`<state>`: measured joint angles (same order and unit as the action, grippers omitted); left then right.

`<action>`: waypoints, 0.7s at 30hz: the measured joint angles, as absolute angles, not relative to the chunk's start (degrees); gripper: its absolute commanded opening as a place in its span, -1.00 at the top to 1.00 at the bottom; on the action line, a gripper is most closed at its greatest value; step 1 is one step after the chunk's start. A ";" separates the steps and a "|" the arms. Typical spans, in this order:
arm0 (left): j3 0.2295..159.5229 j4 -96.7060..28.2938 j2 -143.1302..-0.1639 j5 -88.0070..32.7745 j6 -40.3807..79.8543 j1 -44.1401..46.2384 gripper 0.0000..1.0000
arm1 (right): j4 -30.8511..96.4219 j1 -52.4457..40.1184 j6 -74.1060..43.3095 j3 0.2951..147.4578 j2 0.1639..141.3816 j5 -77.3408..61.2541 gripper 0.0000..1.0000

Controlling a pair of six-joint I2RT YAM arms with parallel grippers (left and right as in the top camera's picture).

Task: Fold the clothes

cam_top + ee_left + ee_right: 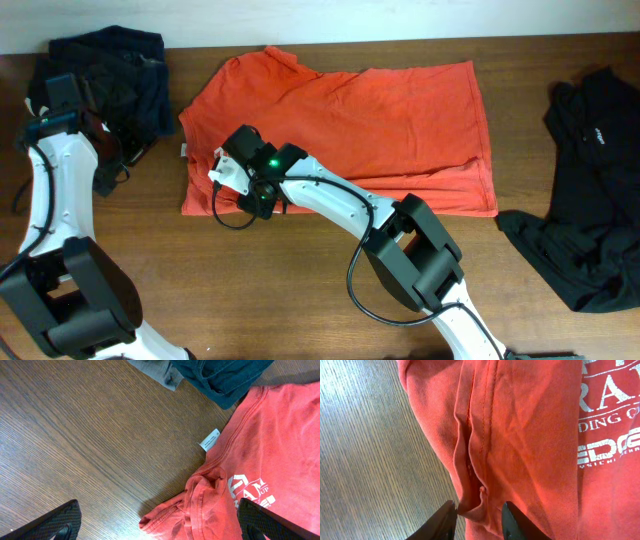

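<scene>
T-shirt [380,120] lies spread flat on the surface [300,270]. My right fingers [512,517] are part open around a bunched ridge of its near-left sleeve hem, likely to lift it for folding. My left fingers [55,522] hang open above the bare surface left of the shirt, empty.

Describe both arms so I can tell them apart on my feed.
Both arms have white links with black joint housings and black cables looping alongside. The right arm shows a green light near its wrist; the left arm a teal strip. Fingers are black, tapered.
</scene>
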<state>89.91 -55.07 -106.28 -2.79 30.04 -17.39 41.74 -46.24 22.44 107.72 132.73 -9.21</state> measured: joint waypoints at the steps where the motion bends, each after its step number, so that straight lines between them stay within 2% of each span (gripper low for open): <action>1: 89.91 -55.07 -106.28 -2.79 30.04 -17.39 -0.98 | 41.74 -46.24 22.46 107.72 132.73 -9.28 0.38; 4: 89.91 -55.09 -106.28 -2.79 30.04 -17.39 -0.98 | 41.67 -46.24 22.35 107.72 132.73 -9.43 0.55; 6: 89.91 -55.07 -106.28 -2.76 30.04 -17.39 -0.98 | 41.34 -46.24 22.22 107.72 132.73 -9.43 0.59; 9: 89.91 -55.07 -106.28 -2.76 30.04 -17.39 -0.98 | 40.86 -46.24 22.22 107.68 132.73 -9.56 0.58; 10: 89.91 -55.07 -106.28 -2.79 30.04 -17.39 -0.99 | 40.86 -46.24 22.04 107.68 132.73 -9.61 0.49; 15: 89.91 -55.07 -106.28 -2.76 30.04 -17.39 -0.98 | 40.91 -46.24 21.19 107.68 133.43 -9.63 0.38; 17: 89.91 -55.07 -106.28 -2.79 30.04 -17.39 -0.98 | 41.10 -46.24 20.95 107.68 133.95 -9.63 0.42; 21: 89.91 -55.07 -106.28 -2.79 30.04 -17.39 -0.98 | 41.10 -46.24 20.86 107.61 134.32 -9.63 0.65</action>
